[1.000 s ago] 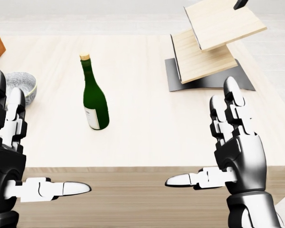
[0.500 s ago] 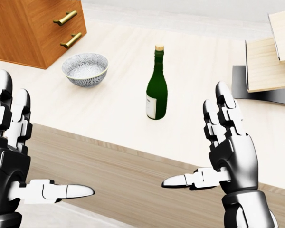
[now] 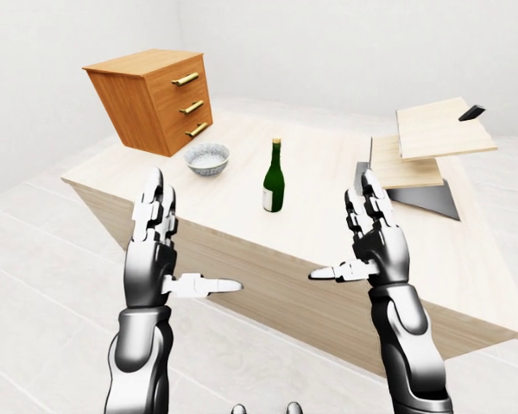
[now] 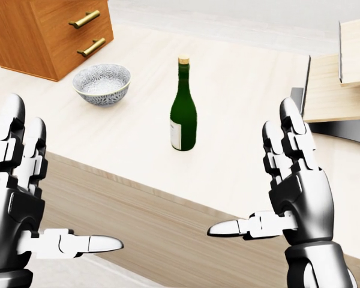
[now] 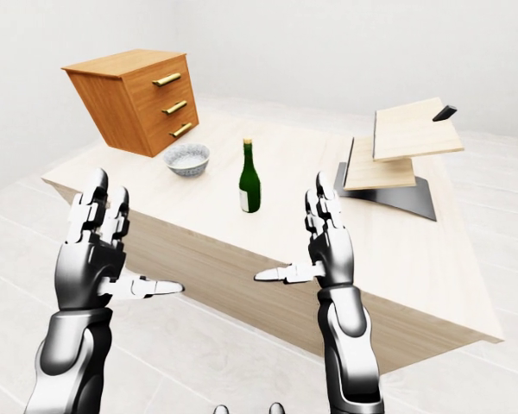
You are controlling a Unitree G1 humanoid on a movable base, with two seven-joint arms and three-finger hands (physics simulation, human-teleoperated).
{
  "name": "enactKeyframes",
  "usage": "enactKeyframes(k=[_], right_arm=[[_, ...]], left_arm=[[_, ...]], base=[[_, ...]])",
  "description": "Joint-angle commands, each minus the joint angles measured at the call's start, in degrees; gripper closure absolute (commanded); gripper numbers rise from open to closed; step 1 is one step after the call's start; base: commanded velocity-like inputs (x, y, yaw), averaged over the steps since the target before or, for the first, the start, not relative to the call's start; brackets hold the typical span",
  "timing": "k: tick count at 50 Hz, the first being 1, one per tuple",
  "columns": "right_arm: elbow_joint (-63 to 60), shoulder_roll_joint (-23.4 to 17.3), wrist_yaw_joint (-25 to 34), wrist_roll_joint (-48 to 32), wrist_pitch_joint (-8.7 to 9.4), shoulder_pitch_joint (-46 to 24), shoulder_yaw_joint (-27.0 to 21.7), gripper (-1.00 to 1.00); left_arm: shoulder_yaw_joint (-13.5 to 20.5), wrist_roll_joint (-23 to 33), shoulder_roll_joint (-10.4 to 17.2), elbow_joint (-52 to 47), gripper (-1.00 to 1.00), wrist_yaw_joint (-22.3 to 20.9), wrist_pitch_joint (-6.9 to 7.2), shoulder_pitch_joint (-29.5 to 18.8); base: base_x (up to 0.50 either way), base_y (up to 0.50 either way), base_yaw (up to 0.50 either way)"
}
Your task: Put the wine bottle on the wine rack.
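We see plain white walls and a pale tiled floor around a light wooden table, with an orange-brown drawer cabinet at its far left.

left robot hand – glossy silver, black joints | right robot hand – same

The wine bottle is dark green glass with a tan cork top and a pale label low on its body, standing upright. The wine rack, pale tilted wooden boards on a dark base, stands well apart at the left-eye view's right.
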Motion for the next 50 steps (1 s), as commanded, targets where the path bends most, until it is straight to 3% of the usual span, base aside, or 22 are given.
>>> enactKeyframes(k=[1,11,21,32,50], right_arm=[[-0.4,0.0,0.4,-0.4,0.00,0.5,0.3,-1.00],[-0.4,0.0,0.9,-0.8,0.00,0.5,0.8,-1.00],[-0.9,-0.3,1.4,0.2,0.00,-0.2,-0.1,-1.00],[-1.1,-0.2,1.4,-0.6,0.00,-0.3,0.4,-1.00],[0.0,-0.3,1.3,-0.9,0.00,-1.0,0.6,-1.00]], left_arm=[[-0.6,0.3,-0.1,0.7,-1.00,0.1,0.00,0.2],[-0.3,0.1,0.0,-0.2,-1.00,0.2,0.00,0.1],[-1.0,0.6,-0.2,-0.9,-1.00,0.5,0.00,0.2],[-0.9,0.5,0.0,-1.5,-1.00,0.7,0.00,-0.6],[2.3,-1.6,0.2,-2.1,-1.00,0.2,0.00,-0.4]], base=[[0.20,-0.46,0.00],[0.19,-0.44,0.00],[0.04,0.02,0.00],[0.42,0.11,0.00],[0.20,0.07,0.00]])
